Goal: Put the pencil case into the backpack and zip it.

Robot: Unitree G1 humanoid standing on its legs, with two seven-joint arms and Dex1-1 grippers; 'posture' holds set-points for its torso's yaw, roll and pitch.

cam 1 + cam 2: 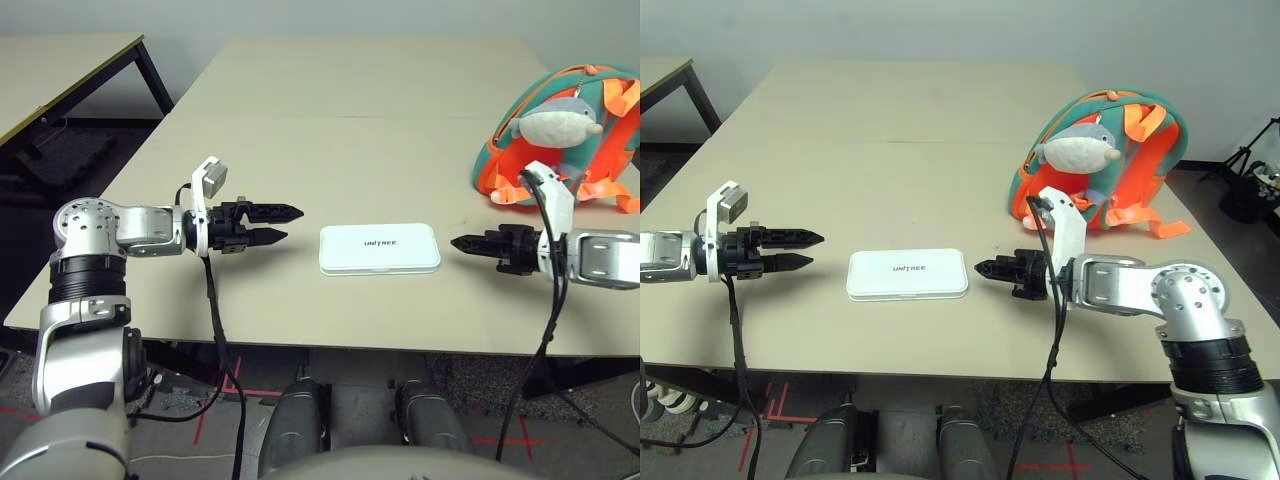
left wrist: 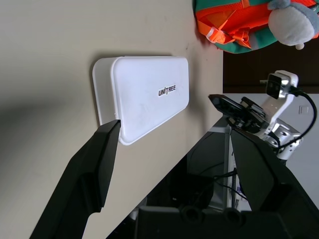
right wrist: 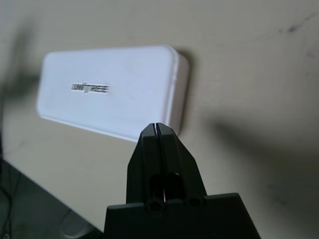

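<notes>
Pencil case [image 1: 379,249]: flat white hard case, lettered side up, lying flat near the front edge of the table [image 1: 330,110], between the two grippers and touched by neither; backpack [image 1: 1102,160]: teal with orange trim, standing at the far right of the table, well apart from the case, its grey-and-white plush animal [image 1: 1076,146] facing the robot; left gripper [image 1: 287,224]: just left of the case, pointing at its short end, fingers parted by a moderate gap and holding nothing; right gripper [image 1: 984,268]: just right of the case, pointing at its other short end, fingers pressed together, empty.
</notes>
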